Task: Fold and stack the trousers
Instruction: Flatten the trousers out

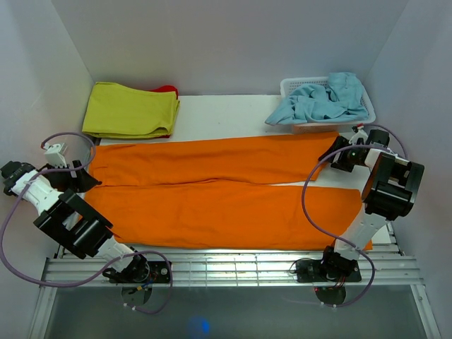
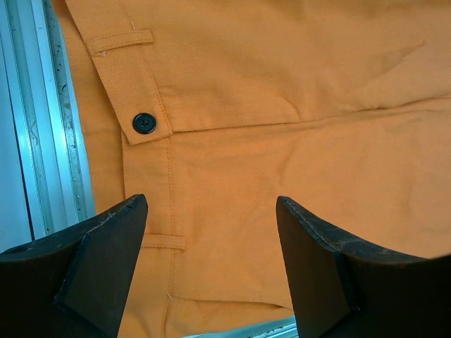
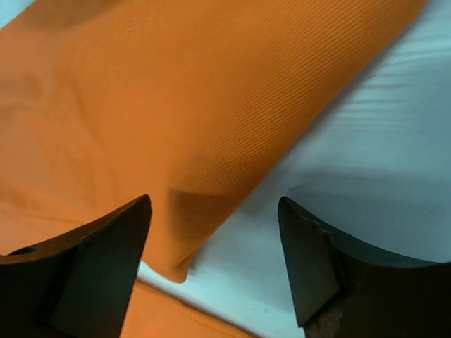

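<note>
left wrist view: left end effector (image 2: 211, 211) gapes empty over the trousers (image 2: 296, 127), button (image 2: 144, 123) just ahead, right end effector (image 3: 213, 211) closing at the leg hem (image 3: 180, 271), likely lining up a fold.

The trousers (image 1: 212, 191) are plain bright orange with a fine ribbed weave and one dark button (image 2: 144, 123) at the waistband. Beyond the trousers lie a yellow-green cloth (image 1: 131, 111) with a red edge (image 1: 167, 90) behind it, and a light blue garment (image 1: 321, 99) in a white basket (image 1: 288, 85). The desk (image 1: 226, 116) is white.
</note>
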Robot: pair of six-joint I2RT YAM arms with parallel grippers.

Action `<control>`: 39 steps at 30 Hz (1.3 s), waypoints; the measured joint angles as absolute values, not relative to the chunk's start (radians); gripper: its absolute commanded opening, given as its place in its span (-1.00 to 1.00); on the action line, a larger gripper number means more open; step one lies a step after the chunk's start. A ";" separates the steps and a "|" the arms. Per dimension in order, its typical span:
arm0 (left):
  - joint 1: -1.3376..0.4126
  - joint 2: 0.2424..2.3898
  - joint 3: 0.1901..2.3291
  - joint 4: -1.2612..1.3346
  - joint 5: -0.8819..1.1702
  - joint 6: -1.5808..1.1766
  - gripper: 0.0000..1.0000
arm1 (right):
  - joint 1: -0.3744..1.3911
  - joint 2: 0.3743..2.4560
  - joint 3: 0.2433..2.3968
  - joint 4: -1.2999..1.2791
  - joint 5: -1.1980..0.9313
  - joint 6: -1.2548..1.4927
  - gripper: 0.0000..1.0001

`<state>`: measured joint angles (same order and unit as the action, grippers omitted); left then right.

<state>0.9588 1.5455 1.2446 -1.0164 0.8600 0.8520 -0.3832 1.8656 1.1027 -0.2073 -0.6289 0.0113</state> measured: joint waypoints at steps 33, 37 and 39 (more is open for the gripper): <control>0.958 1.541 1.238 -1.006 0.850 0.829 0.69 | -0.290 1.681 1.035 -0.105 -0.334 0.042 0.51; 0.958 1.543 1.238 -1.003 0.849 0.829 0.69 | -0.315 1.774 1.044 -0.057 -0.359 0.126 0.52; 0.958 1.543 1.238 -1.000 0.846 0.829 0.69 | -0.322 1.826 1.044 -0.030 -0.369 0.170 0.51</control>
